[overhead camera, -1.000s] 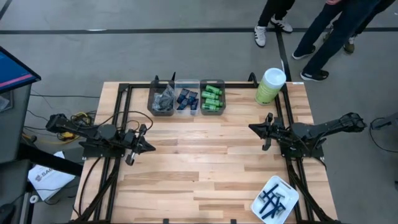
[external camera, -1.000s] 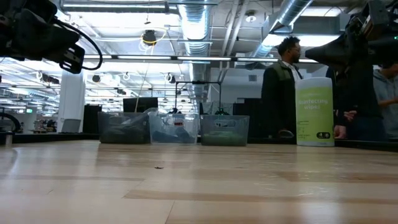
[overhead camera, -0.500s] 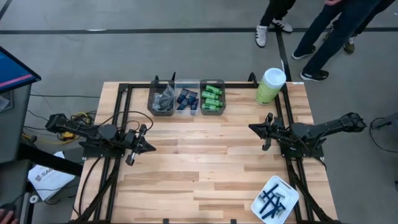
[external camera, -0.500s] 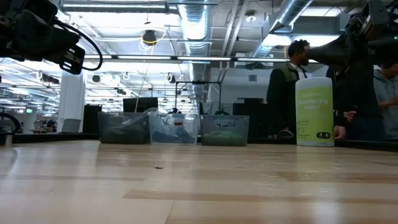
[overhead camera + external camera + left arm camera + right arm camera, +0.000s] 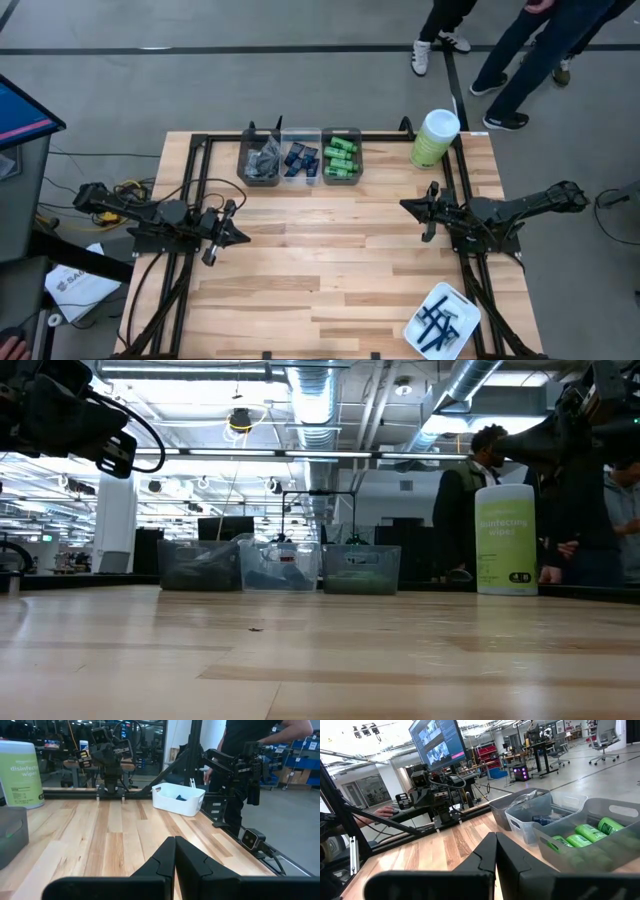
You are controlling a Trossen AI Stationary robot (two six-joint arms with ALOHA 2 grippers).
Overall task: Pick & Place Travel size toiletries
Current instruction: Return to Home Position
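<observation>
At opposite sides of the table, left gripper (image 5: pixel 238 236) and right gripper (image 5: pixel 410 207) hang clenched on nothing.
Toiletries lie well apart from both: green bottles (image 5: pixel 340 158), navy tubes (image 5: pixel 300 159) and grey packets (image 5: pixel 263 160) in three bins (image 5: pixel 300 132) at the far edge, blue razors (image 5: pixel 438 320) in the white tray (image 5: pixel 412 328) at the near right corner. Low view blurs the bins' contents and misses the tray; right wrist view shows the bottles plainly.

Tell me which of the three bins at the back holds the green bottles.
The end bin nearest the wipes canister holds the green bottles; the middle bin holds navy tubes, the far bin grey packets.
</observation>
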